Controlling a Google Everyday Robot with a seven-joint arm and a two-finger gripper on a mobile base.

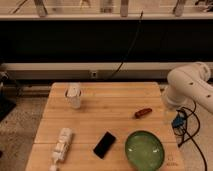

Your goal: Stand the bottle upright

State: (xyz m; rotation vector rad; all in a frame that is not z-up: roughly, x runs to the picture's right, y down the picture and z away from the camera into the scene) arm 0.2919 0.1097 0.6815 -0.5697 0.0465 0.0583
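Left of the phone (104,144), the bottle (61,144) lay on its side. Well right of the phone hung the gripper (170,114), open or closed I couldn't tell. Approach seemed the step in hand, needing a reach across.

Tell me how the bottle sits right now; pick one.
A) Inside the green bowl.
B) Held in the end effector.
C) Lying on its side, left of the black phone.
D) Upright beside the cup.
C: the bottle lies flat on the table, left of the black phone, while the end effector hangs by the table's right edge, apart from it.
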